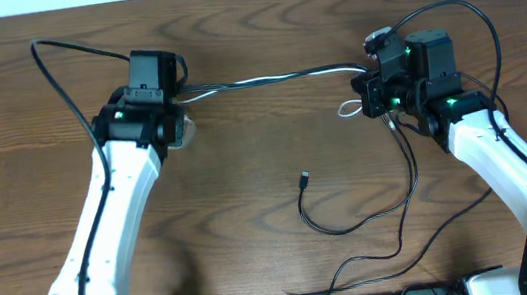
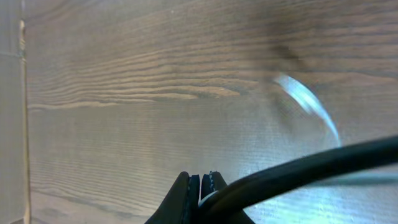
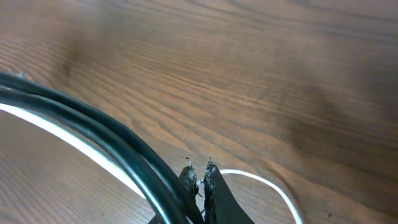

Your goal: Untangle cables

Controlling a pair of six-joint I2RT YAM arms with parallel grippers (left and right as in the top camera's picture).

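Only overhead do the cables (image 1: 265, 80) span left pincer (image 1: 178, 99) to right pincer (image 1: 366, 82), only the left clenching them.

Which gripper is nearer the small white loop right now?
Right. The right gripper sits just beside the white loop; the left gripper is far off, at the other end of the stretched cables.

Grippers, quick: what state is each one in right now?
Left gripper: closed, holding the cables stretched between the two arms.
Right gripper: closed, with the same cables only running past it.
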